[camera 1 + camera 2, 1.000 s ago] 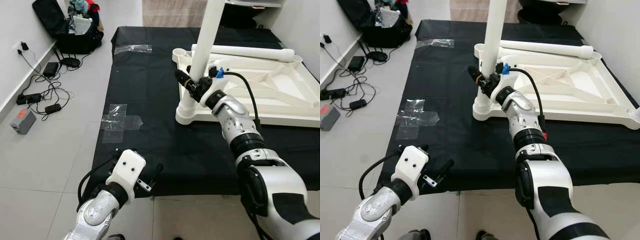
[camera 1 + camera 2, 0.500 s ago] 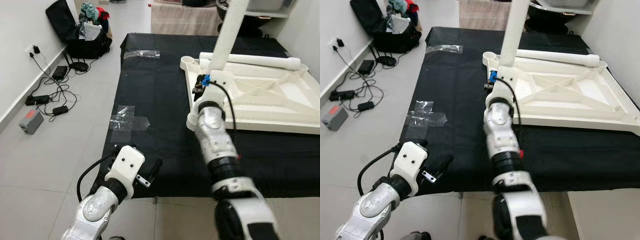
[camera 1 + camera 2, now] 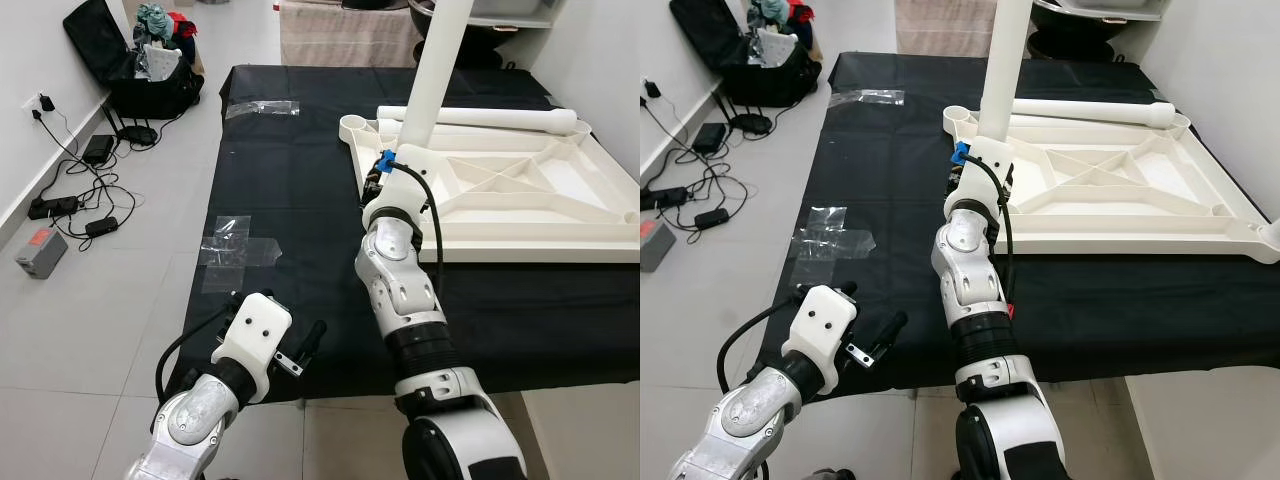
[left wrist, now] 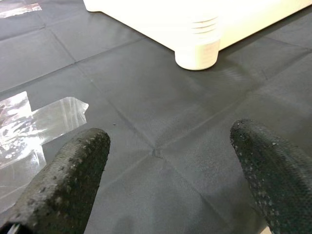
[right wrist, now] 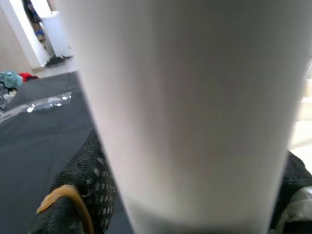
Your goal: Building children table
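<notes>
Right gripper [image 5: 190,185] jaws pinch the smooth white cylindrical leg [image 3: 432,72] — left gripper [image 4: 165,161] jaws spread.

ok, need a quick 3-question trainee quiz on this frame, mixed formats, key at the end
1. True or false: the right gripper is shut on the upright white plastic table leg.
2. Multiple choice: the left gripper is A) gripping the clear tape strips, B) open above the black-covered table, C) holding the spare leg.
3. Fill in: a second white tube leg lies on the far edge of the upturned white plastic ____.

Key: 1 true; 2 B; 3 tabletop.
</notes>
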Robot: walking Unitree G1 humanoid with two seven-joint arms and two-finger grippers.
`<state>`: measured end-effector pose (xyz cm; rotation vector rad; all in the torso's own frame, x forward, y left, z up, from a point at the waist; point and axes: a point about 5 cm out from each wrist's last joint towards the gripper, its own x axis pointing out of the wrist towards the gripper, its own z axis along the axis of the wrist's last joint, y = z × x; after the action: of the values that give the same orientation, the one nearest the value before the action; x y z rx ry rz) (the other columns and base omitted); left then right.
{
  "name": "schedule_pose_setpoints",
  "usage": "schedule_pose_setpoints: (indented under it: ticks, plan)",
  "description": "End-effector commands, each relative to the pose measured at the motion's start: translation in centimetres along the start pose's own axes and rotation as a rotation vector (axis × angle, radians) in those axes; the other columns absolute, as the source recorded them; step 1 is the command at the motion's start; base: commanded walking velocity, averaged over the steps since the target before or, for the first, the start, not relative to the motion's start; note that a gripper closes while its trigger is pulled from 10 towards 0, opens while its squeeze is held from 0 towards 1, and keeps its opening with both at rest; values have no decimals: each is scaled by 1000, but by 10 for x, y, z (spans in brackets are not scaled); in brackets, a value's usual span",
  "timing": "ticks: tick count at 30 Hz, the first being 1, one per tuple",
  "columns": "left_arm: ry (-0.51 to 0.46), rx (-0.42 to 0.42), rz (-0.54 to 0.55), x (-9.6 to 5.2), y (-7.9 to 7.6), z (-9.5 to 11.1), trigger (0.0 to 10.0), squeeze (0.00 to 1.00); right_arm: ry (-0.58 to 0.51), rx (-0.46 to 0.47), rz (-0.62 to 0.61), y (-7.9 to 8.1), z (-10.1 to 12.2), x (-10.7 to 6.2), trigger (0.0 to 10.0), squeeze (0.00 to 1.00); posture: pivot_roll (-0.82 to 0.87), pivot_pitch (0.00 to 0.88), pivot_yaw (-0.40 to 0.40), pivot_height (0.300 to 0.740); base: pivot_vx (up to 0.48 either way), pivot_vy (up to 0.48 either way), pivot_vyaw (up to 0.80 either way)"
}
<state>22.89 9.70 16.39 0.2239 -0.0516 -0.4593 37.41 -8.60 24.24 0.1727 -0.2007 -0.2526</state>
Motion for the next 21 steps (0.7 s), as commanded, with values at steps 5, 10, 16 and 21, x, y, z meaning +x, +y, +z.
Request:
schedule_pose_setpoints:
  ticks: [5, 10, 16, 21]
  plan:
    - [21, -2, -8, 0, -3, -6, 10000, 0, 21, -20, -33, -34, -14, 3, 10000, 0, 102, 168, -50, 740, 0, 0, 0]
    - [22, -3, -6, 1, -2, -6, 10000, 0, 27, 26, 161, -44, -14, 15, 10000, 0, 103, 168, -47, 740, 0, 0, 0]
    - [22, 0, -8, 1, -1, -6, 10000, 0, 37, 63, 372, -48, -8, 26, 10000, 0, 107, 167, -49, 740, 0, 0, 0]
    - [21, 2, -4, 1, -1, -6, 10000, 0, 53, 141, 596, -50, 2, 33, 10000, 0, 112, 170, -50, 740, 0, 0, 0]
